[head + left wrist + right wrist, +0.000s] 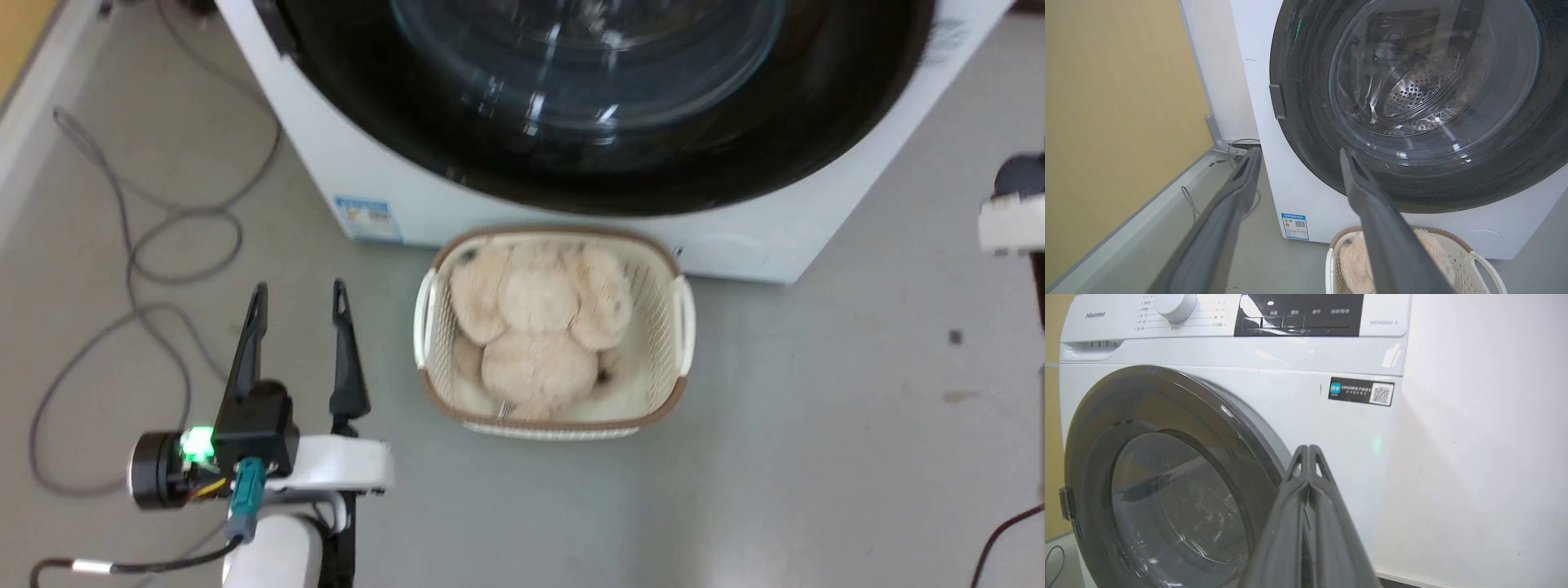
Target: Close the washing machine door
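The washing machine [457, 212] is a white front-loader at the top of the head view. The washing machine door [490, 163], glossy black with a clear glass bowl, lies flat against its front with no gap showing. In the left wrist view the steel drum shows through the door [1306, 122] glass. My left gripper [300, 287] hangs open and empty over the floor, short of the machine's lower left corner [1290, 192], its own view showing the spread fingers [1300, 152]. My right gripper [1308, 448] is shut on nothing, pointing at the machine's front [1310, 412] beside the door's right rim [1098, 416].
A white basket [678, 327] holding a beige plush toy [539, 335] stands on the floor right before the machine. Grey cables [131, 269] trail over the floor at the left. A yellow wall [1118, 102] stands left of the machine and a white wall [1486, 457] on its right.
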### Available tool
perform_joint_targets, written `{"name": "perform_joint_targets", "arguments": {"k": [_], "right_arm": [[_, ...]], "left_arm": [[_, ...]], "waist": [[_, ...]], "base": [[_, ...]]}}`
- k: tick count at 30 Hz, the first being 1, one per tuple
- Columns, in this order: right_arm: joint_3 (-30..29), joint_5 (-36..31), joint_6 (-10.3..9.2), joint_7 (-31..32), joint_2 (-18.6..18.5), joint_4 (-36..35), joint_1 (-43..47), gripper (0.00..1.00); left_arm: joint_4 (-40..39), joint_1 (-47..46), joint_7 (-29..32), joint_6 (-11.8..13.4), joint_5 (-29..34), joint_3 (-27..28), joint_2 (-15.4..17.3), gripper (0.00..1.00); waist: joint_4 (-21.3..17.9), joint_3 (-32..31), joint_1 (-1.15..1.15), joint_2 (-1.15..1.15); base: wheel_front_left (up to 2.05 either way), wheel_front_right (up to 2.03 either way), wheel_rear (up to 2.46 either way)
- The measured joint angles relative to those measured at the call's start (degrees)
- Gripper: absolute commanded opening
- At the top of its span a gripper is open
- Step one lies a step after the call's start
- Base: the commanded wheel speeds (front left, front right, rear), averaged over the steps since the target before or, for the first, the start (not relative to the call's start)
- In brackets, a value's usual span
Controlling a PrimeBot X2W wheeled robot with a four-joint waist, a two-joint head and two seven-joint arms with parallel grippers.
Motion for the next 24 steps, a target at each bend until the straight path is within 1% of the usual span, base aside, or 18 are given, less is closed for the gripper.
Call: {"name": "perform_joint_targets", "arguments": {"k": [4,8,9,10,11,12,18,24], "right_arm": [[-2.5,-1.3,0.00,0.0,3.9,-7.3,5.6,0.00],[-2.9,-2.0,0.00,0.0,7.5,-10.7,10.9,0.00],[-2.6,-2.0,0.00,0.0,8.2,-11.0,12.3,0.04],[-2.1,-2.0,0.00,0.0,8.6,-11.3,13.8,0.31],[-1.6,-2.1,0.00,0.0,9.0,-11.6,15.4,0.80],[-1.2,-2.4,0.00,0.0,9.4,-11.7,16.7,1.00],[1.1,-3.0,0.00,0.0,11.1,-11.3,24.1,1.00],[3.2,-5.8,0.00,0.0,12.0,-9.3,31.6,1.00]], "left_arm": [[0.6,2.2,0.0,0.0,0.0,0.9,0.4,1.00],[0.8,4.3,0.0,0.1,0.0,1.9,0.6,1.00],[0.9,4.8,0.0,0.2,0.0,2.0,0.7,1.00],[1.0,5.2,0.0,0.3,0.1,2.1,0.7,1.00],[1.0,5.8,0.0,0.4,0.1,2.2,0.8,1.00],[1.0,6.3,0.0,0.5,0.1,2.3,0.8,1.00],[0.6,9.0,0.0,0.5,0.2,2.1,0.8,1.00],[-0.2,11.1,0.0,-0.2,0.2,1.8,0.8,1.00]], "waist": [[-1.4,-3.5,0.00,0.00],[-2.9,-6.5,0.00,0.00],[-3.2,-7.2,0.00,0.00],[-3.4,-7.9,0.00,0.00],[-3.7,-8.6,0.00,0.00],[-3.9,-9.3,0.00,0.00],[-4.7,-12.7,0.00,0.00],[-5.1,-14.9,0.00,0.00]], "base": [[0.00,0.00,0.00],[0.00,0.00,0.00],[0.00,0.00,0.00],[0.00,0.00,0.00],[0.00,0.00,0.00],[0.00,0.00,0.00],[0.00,0.00,0.00],[0.00,0.00,0.00]]}}
